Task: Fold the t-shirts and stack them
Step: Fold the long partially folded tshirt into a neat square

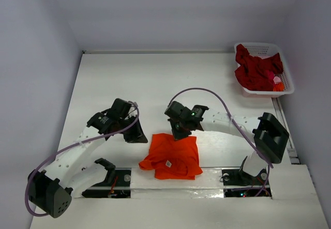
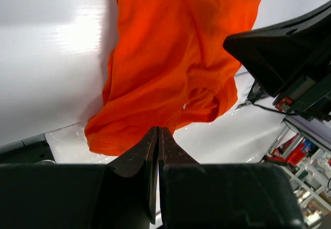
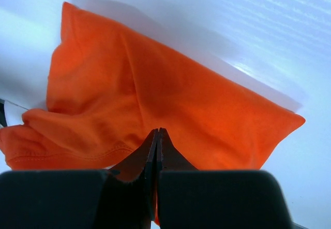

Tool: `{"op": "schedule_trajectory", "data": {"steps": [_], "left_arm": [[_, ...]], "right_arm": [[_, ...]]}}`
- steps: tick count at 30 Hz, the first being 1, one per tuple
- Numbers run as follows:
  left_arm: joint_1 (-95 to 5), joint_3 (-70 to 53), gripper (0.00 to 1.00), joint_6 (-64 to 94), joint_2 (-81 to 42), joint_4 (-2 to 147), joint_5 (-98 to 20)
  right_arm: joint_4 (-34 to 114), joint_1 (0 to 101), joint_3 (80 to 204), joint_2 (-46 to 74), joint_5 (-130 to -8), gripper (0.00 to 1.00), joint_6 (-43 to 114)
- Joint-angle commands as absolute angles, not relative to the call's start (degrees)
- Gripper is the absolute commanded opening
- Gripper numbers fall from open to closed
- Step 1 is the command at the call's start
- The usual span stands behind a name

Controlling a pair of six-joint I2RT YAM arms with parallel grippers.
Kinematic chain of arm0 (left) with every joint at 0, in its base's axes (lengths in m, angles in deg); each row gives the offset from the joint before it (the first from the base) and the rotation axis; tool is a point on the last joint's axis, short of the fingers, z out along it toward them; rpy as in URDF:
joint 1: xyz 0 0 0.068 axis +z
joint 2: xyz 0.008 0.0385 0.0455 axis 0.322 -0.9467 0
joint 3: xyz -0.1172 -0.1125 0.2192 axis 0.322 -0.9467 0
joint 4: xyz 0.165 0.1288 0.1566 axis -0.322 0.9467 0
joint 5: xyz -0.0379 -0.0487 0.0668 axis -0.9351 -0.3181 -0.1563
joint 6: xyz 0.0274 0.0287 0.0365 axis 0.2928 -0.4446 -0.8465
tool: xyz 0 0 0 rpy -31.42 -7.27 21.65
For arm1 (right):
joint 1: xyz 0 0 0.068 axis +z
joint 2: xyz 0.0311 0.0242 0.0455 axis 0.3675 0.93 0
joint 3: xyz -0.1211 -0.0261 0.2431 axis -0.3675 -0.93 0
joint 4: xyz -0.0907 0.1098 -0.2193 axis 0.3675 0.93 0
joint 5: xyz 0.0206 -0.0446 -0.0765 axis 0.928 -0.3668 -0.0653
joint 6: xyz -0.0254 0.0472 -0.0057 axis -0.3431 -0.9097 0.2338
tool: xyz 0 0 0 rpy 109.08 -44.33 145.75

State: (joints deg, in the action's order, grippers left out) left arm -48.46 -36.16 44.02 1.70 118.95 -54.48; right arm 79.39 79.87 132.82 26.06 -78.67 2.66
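The orange t-shirt [image 1: 173, 156] lies folded in a rough rectangle on the table near the front edge, its small white label [image 1: 168, 163] facing up. It shows in the left wrist view [image 2: 170, 69] and the right wrist view [image 3: 170, 100]. My left gripper [image 1: 139, 136] is shut and empty, just left of the shirt's far-left corner [image 2: 158, 131]. My right gripper [image 1: 179, 133] is shut, its tip over the shirt's far edge [image 3: 156, 132]; no cloth shows pinched in it. The crimson red t-shirt [image 1: 256, 71] lies crumpled in the basket.
The white latticed basket [image 1: 287, 74] stands at the back right, with small pink and orange pieces beside the red shirt. The right arm's black body [image 2: 284, 58] shows at the right of the left wrist view. The arm bases sit along the table's near edge.
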Motion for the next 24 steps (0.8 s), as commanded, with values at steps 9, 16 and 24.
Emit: {"op": "schedule_trajectory", "data": {"steps": [9, 16, 24], "left_arm": [[-50.8, -40.2, 0.0, 40.2, 3.5, 122.0, -60.5], [-53.3, -40.2, 0.0, 42.9, -0.1, 118.3, -60.0], [-59.9, -40.5, 0.0, 46.1, -7.2, 113.8, -56.7]], "right_arm": [[76.5, 80.2, 129.7, 25.0, -74.7, 0.0, 2.2], [74.7, 80.2, 129.0, 27.3, -72.6, 0.0, 2.0], [73.7, 80.2, 129.4, 29.2, -71.2, 0.0, 2.5]]}}
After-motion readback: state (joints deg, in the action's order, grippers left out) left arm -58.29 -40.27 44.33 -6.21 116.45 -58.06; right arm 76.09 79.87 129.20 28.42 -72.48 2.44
